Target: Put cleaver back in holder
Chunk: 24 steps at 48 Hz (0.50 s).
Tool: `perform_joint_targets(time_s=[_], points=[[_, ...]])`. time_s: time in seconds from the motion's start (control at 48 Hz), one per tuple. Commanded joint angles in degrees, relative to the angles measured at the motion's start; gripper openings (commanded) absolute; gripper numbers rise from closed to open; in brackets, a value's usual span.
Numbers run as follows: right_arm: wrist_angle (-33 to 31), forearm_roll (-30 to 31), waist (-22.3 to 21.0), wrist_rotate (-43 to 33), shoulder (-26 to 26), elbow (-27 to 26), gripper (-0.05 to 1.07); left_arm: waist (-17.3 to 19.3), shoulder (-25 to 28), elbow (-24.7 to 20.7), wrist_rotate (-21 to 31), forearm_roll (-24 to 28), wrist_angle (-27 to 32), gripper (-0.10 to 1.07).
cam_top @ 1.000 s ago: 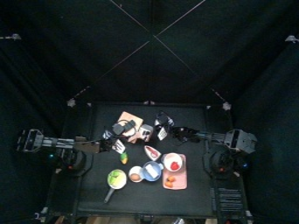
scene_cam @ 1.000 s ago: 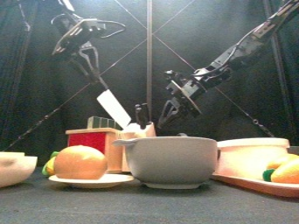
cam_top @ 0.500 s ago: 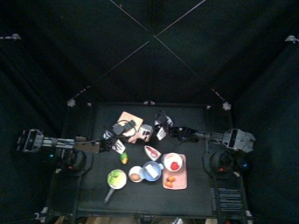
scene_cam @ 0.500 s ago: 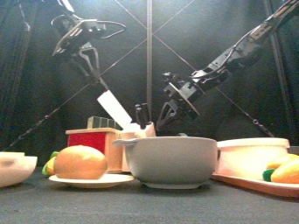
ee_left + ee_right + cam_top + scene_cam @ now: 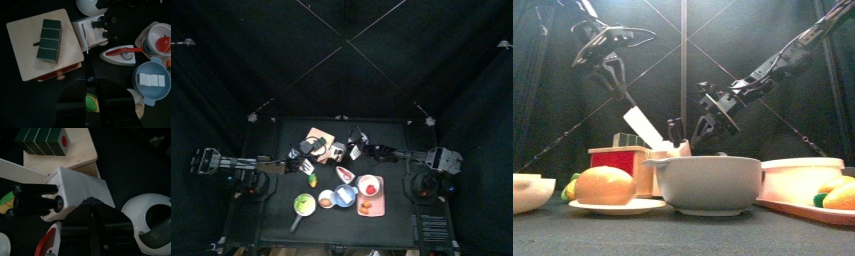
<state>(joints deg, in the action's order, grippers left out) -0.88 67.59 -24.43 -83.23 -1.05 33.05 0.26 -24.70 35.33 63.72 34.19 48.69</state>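
Bowls [image 5: 708, 183] and plates [image 5: 607, 207] crowd the front (air above the holder [image 5: 660, 160] open)

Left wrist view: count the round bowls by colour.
White: 1, the bowl with something red in it
Blue: 1, the blue bowl holding white pieces
Total: 2

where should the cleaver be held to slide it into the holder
By the dark handle at its upper end, coming from above, as the left gripper appears to hold it. The cleaver hangs tilted with its broad white blade pointing down, so a grip at the top leaves the whole blade free to go in.
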Motion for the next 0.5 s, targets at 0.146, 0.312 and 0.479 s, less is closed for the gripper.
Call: perform_joint_targets(time_s=[0.146,0.312,0.479], points=[[0.18,0.09,0.09,0.09,0.97,-1.49,0.38,0.97,-0.09,-0.62,0.0,0.35,-2.46,0.32],[0.35,0.09,0.09,0.09,0.88,-1.49,0.38,1.76,0.0,-0.62,0.0,0.35,-3.52,0.32],[0.53,0.09,0.09,0.09,0.88,-1.49,0.38,2.64,-0.09,-0.26,0.0,0.26,-4.57,0.32]])
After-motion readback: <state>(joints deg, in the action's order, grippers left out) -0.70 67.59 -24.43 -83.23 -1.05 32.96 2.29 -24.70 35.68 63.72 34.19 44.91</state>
